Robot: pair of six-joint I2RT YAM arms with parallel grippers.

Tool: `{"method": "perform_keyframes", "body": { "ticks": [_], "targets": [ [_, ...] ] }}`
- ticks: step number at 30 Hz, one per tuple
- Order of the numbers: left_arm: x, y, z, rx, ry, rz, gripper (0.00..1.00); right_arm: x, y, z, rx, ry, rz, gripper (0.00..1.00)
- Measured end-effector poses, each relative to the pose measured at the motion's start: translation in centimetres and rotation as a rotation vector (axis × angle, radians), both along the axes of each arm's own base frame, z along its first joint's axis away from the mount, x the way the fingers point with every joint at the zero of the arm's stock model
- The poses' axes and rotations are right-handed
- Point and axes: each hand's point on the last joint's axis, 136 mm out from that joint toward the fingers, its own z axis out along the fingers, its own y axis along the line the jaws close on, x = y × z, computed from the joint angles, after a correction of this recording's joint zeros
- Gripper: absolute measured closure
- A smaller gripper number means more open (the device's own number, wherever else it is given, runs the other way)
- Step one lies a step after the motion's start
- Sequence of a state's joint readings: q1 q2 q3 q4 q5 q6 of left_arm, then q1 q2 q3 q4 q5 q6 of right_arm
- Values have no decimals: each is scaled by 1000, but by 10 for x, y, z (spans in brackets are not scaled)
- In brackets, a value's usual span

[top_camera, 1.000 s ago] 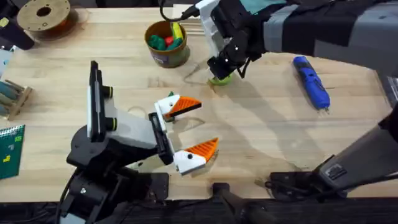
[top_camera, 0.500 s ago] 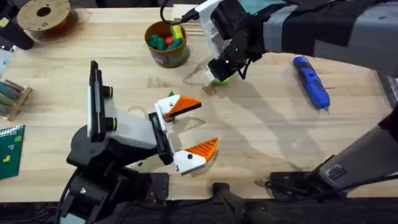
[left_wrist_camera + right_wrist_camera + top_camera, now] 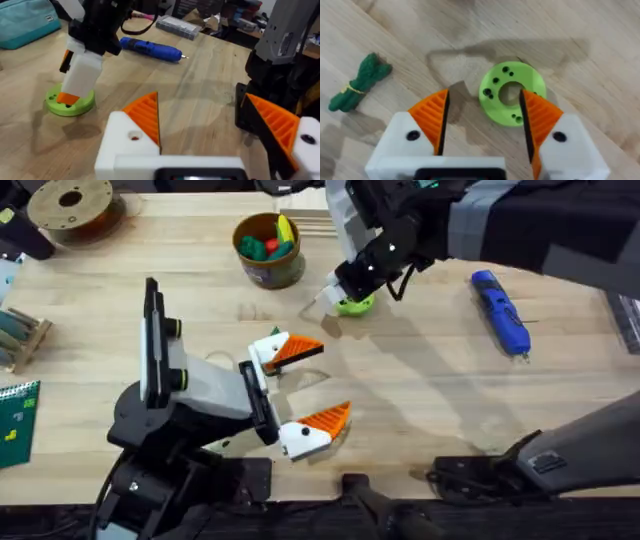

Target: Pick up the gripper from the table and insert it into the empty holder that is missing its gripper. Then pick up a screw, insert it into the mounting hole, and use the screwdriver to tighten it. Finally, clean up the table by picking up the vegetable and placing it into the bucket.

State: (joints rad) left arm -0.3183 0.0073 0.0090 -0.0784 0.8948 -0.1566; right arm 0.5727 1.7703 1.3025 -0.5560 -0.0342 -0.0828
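Overhead view: the right gripper (image 3: 345, 292), white fingers with orange ribbed pads, hangs directly above the flat lime-green plastic ring (image 3: 354, 304) on the pale wooden table (image 3: 420, 400). Compared with one second ago, it has shifted slightly toward the far edge of the table, and more of the ring is now uncovered. Right wrist view: the jaws of the right gripper (image 3: 482, 127) stand apart with nothing between them; one orange pad (image 3: 540, 117) overlaps the ring's (image 3: 512, 92) edge, while the small dark green leafy toy vegetable (image 3: 357, 82), tied with a yellow band, lies on the wood well off to the side.

The left gripper (image 3: 315, 385) rests near the table's middle exactly as before, its two orange wedge-shaped fingertips spread wide and empty; the left wrist view shows these (image 3: 210, 125) parted, with the right gripper (image 3: 75, 82) low over the ring (image 3: 70, 102) beyond them.

The blue pen-shaped electric screwdriver (image 3: 500, 312) lies unmoved on the table at the right, well apart from both grippers. The small round bucket (image 3: 268, 250) with yellow-green rim stands at the far side, beside the ring, holding green, red and yellow toy produce (image 3: 270, 242). A filament spool (image 3: 70, 205) sits at the far left corner.
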Motion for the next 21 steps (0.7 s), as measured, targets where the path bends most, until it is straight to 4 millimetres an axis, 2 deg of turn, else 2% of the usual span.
{"method": "perform_keyframes", "body": {
  "ticks": [2,5,10,17,21],
  "targets": [
    [0,0,0,0,0,0,14,-3,4,-2,3,8,8,298],
    [0,0,0,0,0,0,14,-7,10,-6,0,19,25,379],
    [0,0,0,0,0,0,14,-12,15,-14,-13,34,40,465],
    [0,0,0,0,0,0,14,-10,12,-20,-37,33,31,560],
    [0,0,0,0,0,0,12,-9,11,-21,-42,30,28,580]
  ]
}}
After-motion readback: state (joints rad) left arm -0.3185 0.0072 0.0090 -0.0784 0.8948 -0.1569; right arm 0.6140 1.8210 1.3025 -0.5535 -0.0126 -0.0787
